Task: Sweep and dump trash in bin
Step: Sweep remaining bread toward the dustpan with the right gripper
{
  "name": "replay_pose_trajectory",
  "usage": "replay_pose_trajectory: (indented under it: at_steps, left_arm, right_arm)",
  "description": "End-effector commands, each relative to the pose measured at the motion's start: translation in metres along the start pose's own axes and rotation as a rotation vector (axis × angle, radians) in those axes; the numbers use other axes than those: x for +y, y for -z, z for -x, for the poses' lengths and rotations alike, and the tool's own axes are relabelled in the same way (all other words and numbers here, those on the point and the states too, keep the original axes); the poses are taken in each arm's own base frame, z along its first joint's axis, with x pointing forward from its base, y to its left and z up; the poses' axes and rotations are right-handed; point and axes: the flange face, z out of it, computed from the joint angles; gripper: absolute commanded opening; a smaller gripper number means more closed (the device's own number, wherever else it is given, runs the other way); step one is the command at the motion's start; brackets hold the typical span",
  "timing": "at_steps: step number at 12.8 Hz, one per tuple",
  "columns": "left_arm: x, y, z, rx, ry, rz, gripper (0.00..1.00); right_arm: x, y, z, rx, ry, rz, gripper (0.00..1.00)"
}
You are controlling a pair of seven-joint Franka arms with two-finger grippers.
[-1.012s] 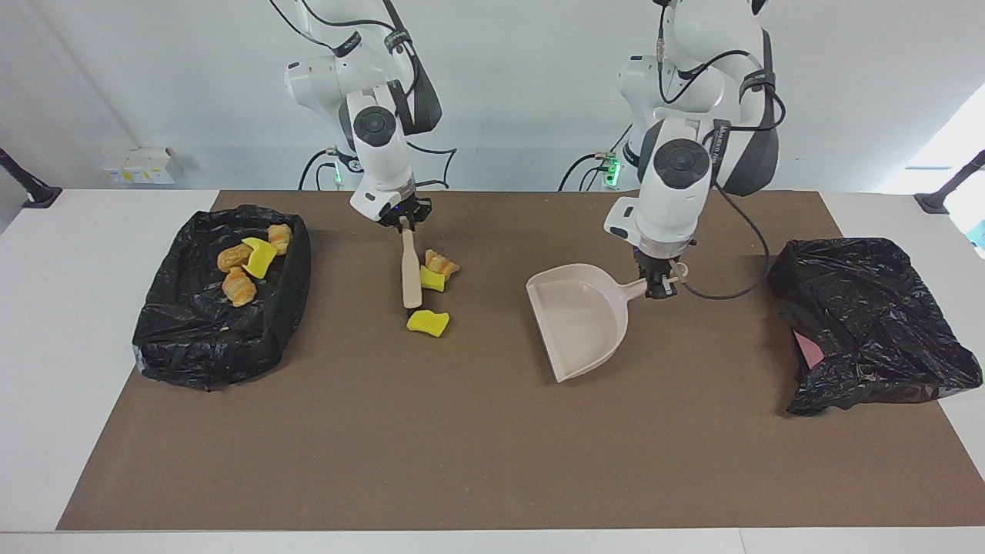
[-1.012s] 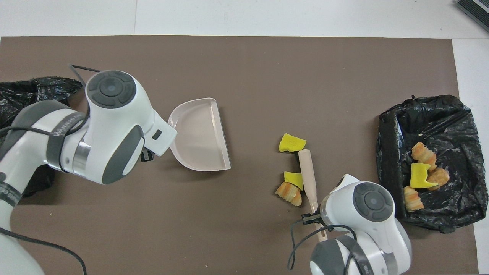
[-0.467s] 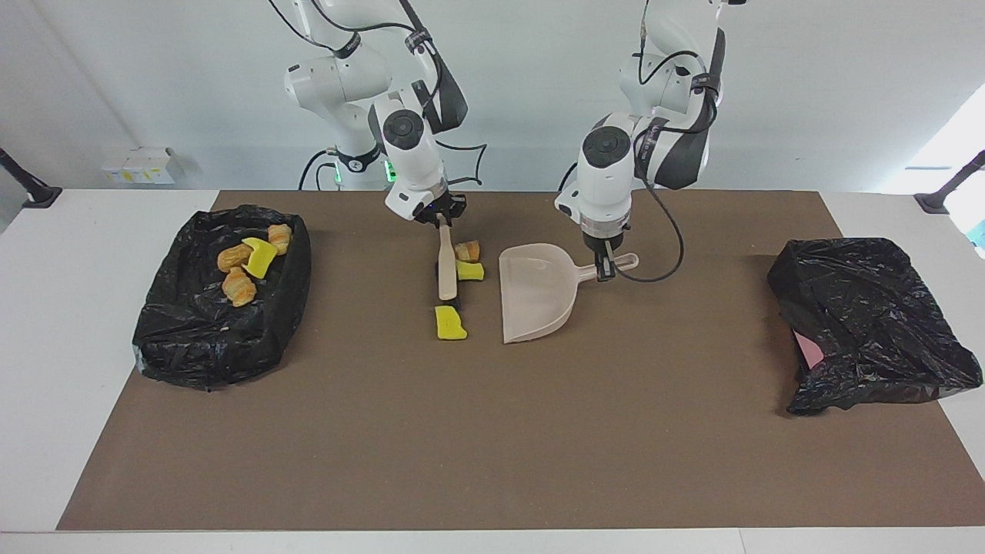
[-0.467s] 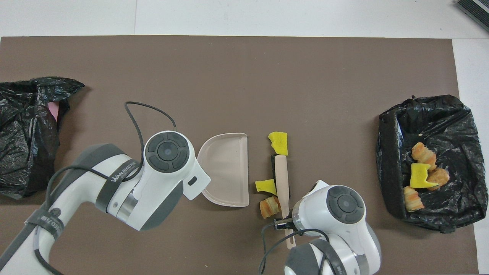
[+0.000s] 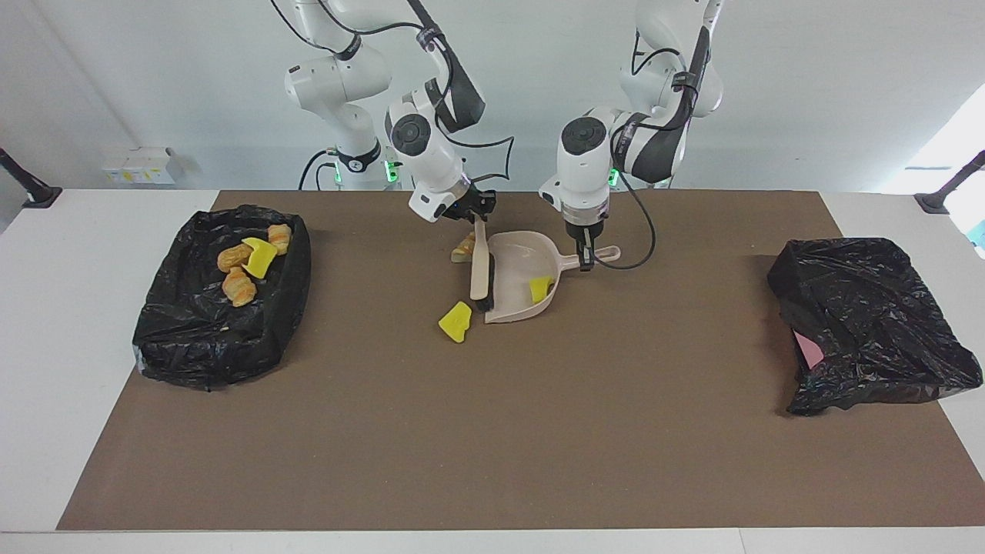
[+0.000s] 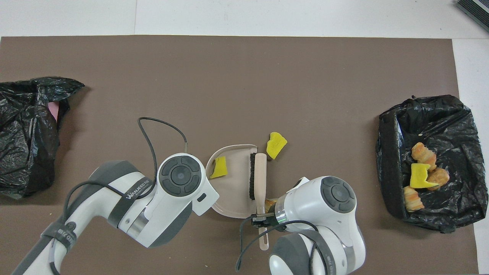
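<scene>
In the facing view I am seeing the right gripper (image 5: 475,218), upper centre of the frame, clenching the brush (image 5: 481,269) at the dustpan (image 5: 514,271) mouth, while the left gripper (image 5: 586,258) is gripping the dustpan handle; one yellow sponge chunk (image 5: 542,288) is lying in the pan, another (image 5: 456,320) on the mat just below the brush, a bread piece (image 5: 464,248) just above it, and four more scraps (image 5: 248,264) are sitting in the black-lined bin (image 5: 192,338) at centre left. In the overhead view I am seeing the bin (image 6: 386,152) at the right edge, the pan's sponge chunk (image 6: 219,167) at centre, the loose one (image 6: 276,139) just upper right of the brush (image 6: 260,173), and a crumpled black bag (image 6: 26,130) at the left edge.
</scene>
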Motion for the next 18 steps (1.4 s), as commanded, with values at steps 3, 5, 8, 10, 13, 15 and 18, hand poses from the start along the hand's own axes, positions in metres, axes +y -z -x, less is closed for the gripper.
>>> replay_pose_trajectory:
  at_steps: [3,5,8,10,13,15,18]
  left_arm:
    - [0.005,-0.001,0.009,-0.002,0.007,-0.022,0.0]
    - [0.003,-0.001,0.012,-0.02,-0.008,0.003,0.0]
    - [0.004,0.0,0.013,-0.024,-0.015,0.007,0.0]
    - [0.005,0.0,0.013,-0.024,-0.006,0.007,0.0]
    - [0.006,-0.002,0.014,-0.025,0.004,0.008,0.0]
    - [0.007,-0.003,0.015,-0.028,-0.008,0.014,0.0]
    - [0.013,-0.005,0.015,-0.032,-0.052,0.015,0.0]
  right_arm:
    - [0.016,0.078,0.002,-0.024,0.032,0.158,0.0]
    - [0.031,0.088,0.027,-0.032,-0.006,0.318,0.0]
    - [0.07,0.057,0.079,-0.046,-0.083,0.398,0.0]
    - [0.077,0.017,0.096,-0.083,-0.127,0.425,0.0]
    - [0.06,-0.014,0.091,-0.105,-0.14,0.303,0.0]
    - [0.043,-0.025,0.087,-0.089,-0.136,0.213,0.0]
    - [0.026,-0.031,0.071,-0.127,-0.115,-0.021,0.0]
